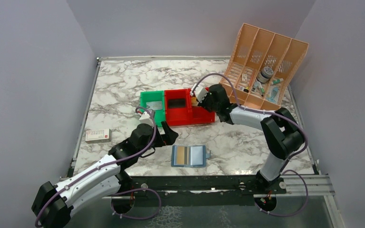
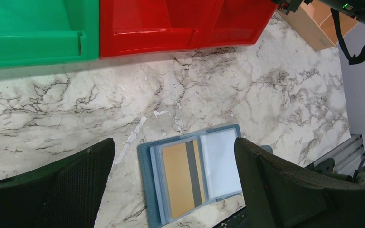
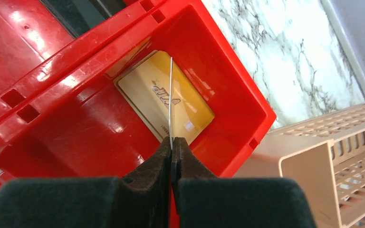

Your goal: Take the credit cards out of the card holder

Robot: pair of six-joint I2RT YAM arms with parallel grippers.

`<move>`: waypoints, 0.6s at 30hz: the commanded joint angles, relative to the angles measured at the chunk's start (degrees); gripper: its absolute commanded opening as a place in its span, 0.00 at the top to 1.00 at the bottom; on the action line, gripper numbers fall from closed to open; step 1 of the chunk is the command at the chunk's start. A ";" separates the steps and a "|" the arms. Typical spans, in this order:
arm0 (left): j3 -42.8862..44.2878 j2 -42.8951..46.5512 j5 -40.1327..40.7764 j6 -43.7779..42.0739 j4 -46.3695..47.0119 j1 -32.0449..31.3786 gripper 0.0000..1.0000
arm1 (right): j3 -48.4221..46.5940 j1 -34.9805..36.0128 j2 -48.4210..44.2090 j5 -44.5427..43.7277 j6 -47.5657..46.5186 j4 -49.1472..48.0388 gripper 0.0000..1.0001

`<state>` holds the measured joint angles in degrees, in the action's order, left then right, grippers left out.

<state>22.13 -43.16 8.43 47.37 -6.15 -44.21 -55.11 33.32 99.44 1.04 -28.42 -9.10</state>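
The blue card holder (image 1: pixel 188 156) lies open on the marble near the front edge, a tan-gold credit card (image 2: pixel 183 178) with a grey stripe in its left clear sleeve. My left gripper (image 2: pixel 173 147) hovers open just left of the holder (image 2: pixel 147 185), one finger on each side in the wrist view. Over a red bin (image 3: pixel 240 90), my right gripper (image 3: pixel 171 141) is shut on a thin pale credit card (image 3: pixel 170 95), seen edge-on. A gold credit card (image 3: pixel 145 88) lies flat on that bin's floor.
A green bin (image 1: pixel 153 105) and a second red bin (image 1: pixel 178 107) stand side by side mid-table. A white-and-red flat box (image 1: pixel 97 135) lies at the left. A tan slotted organiser (image 1: pixel 266 57) with small items leans at the back right.
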 commanded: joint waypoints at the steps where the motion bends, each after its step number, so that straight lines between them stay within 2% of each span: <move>1: 1.21 0.79 0.97 -0.84 -0.47 0.53 0.01 | -2.19 0.88 2.65 -4.37 -6.86 -4.46 0.98; 12: 1.06 0.39 0.58 -0.87 -0.10 0.52 0.01 | -3.02 1.73 8.10 -6.77 -12.32 -6.80 0.98; 18: 1.01 0.38 0.54 -0.97 -0.35 0.52 0.01 | -3.37 1.75 9.31 -5.44 -13.48 -3.42 0.92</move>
<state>22.13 -43.07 8.43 47.35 -6.17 -43.94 -57.36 34.81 106.74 -4.08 -40.29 -14.98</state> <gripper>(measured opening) 0.992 0.055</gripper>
